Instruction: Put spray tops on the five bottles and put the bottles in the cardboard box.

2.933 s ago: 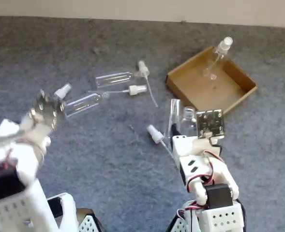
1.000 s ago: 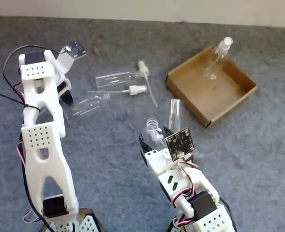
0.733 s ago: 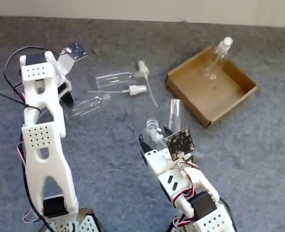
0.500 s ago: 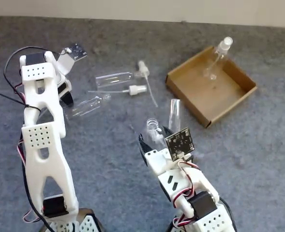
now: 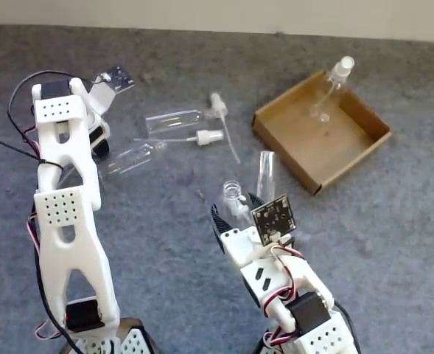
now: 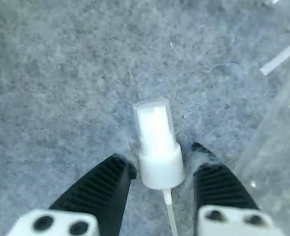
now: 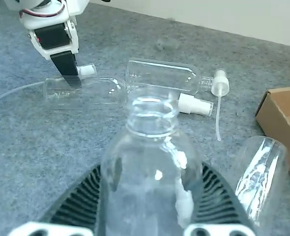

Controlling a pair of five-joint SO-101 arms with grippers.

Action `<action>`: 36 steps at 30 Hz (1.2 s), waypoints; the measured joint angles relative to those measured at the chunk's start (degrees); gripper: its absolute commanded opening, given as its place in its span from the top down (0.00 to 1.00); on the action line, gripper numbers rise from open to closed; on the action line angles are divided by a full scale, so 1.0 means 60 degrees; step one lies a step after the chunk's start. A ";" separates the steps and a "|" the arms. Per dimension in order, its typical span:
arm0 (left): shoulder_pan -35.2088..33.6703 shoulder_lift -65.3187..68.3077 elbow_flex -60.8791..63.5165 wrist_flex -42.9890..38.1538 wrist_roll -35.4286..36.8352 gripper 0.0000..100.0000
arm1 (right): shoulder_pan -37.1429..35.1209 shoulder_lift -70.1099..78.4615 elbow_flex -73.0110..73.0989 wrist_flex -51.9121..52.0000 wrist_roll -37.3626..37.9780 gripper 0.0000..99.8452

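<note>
Spray top (image 6: 157, 147) lies between my left fingers (image 6: 105, 189), partly open; closing off-centre could squirt it away. My right fingers (image 7: 80, 201) clench an upright bottle (image 7: 152, 162).

Grey carpet (image 5: 393, 243), pale wall (image 5: 202, 11) behind.

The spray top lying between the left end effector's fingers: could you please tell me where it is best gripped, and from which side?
Grip the spray top by its wide white collar, coming down from above with a finger on each side. It lies flat on the carpet, the collar is its broadest part, and the thin tube would probably bend.
</note>
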 measured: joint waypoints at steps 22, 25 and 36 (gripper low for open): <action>-0.0029 0.0015 -0.1070 0.0103 0.0000 1.00 | 0.0000 0.0000 0.0000 0.0000 0.0000 0.91; -0.0029 0.0015 -0.2154 0.0308 0.0000 1.00 | 0.0000 0.0000 0.0000 0.0000 -0.0015 0.91; 0.0381 -0.0762 -0.4176 0.1289 0.3531 0.99 | 0.0000 0.0000 0.0000 -0.0659 -0.0073 0.91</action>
